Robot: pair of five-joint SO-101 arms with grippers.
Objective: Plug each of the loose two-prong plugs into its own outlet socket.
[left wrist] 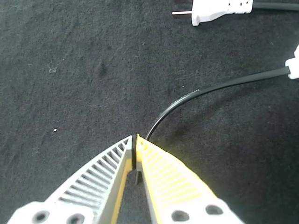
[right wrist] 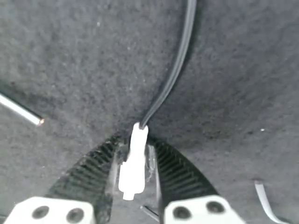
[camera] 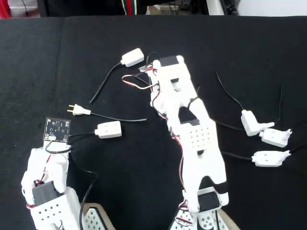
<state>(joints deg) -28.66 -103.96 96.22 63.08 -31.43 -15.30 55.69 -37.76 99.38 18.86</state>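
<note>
Two grippers are both pressed together: the left gripper (left wrist: 135, 139) pinches the black cable (left wrist: 210, 88) of a white outlet socket (camera: 108, 130) at the table's (camera: 240, 48) left side, with a loose two-prong plug (camera: 79, 110) just beyond it. The right gripper (right wrist: 133, 140) clamps a white cord-end fitting (right wrist: 132, 163) near the loose plug's bare cable end at the table's middle. Three more white pieces (camera: 274, 137) lie close together on the right.
</note>
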